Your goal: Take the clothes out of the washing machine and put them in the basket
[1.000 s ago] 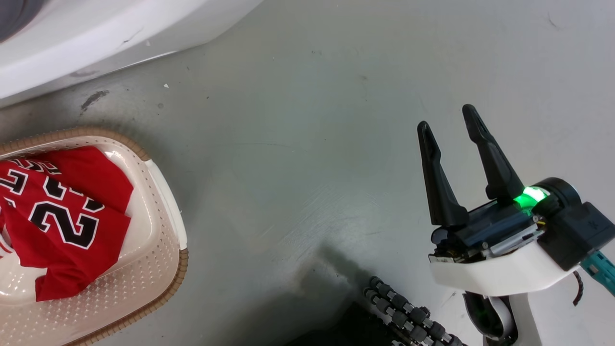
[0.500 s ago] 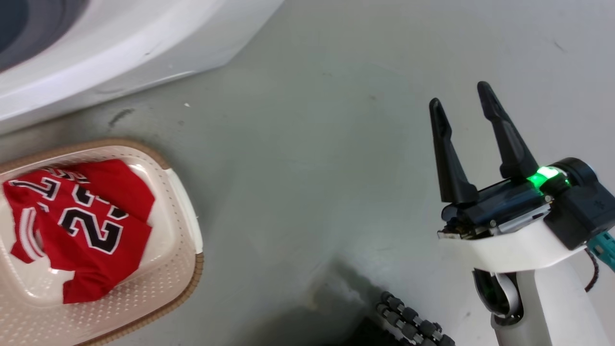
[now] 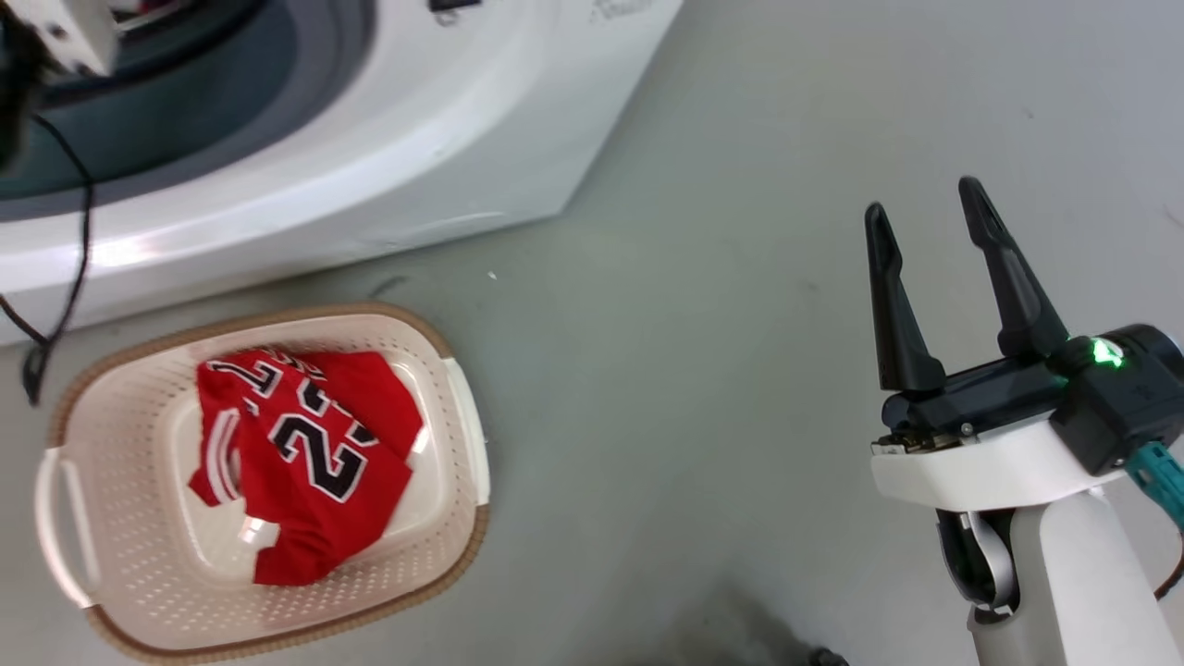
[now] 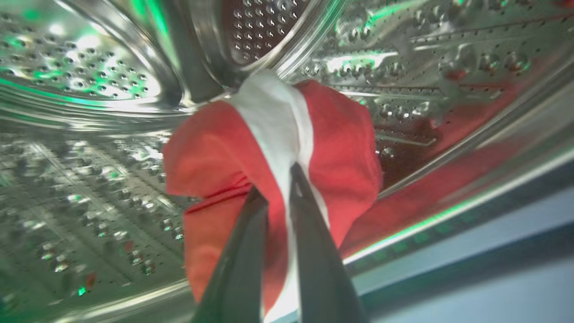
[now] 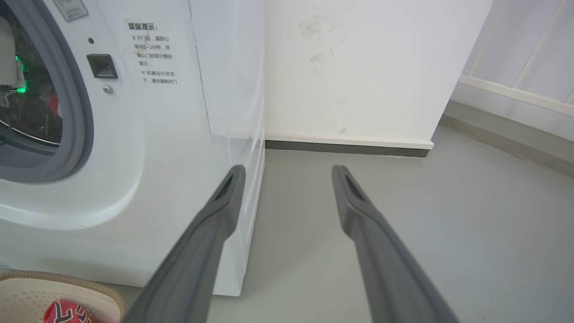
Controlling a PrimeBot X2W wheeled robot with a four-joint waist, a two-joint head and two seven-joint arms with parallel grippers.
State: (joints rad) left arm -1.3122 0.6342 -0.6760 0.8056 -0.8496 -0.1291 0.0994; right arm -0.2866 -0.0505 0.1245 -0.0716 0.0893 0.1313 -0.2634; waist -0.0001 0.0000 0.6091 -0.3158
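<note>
Inside the washing machine's steel drum, my left gripper is shut on a red garment with a broad white stripe, which bunches around the fingers. The head view shows my left arm reaching into the washing machine through its grey-rimmed porthole. The cream basket sits on the floor in front of the machine. In it lies the red "23" garment. My right gripper hangs open and empty over bare floor, far right of the basket. In the right wrist view, the right gripper points past the machine's corner.
A black cable hangs from my left arm across the machine's front. A white wall with a dark skirting stands behind the machine. Grey floor stretches between the basket and my right arm. The basket's rim shows at lower left.
The head camera has swung, so the whole basket and much more of the washing machine are now in the picture. My right gripper stays open.
</note>
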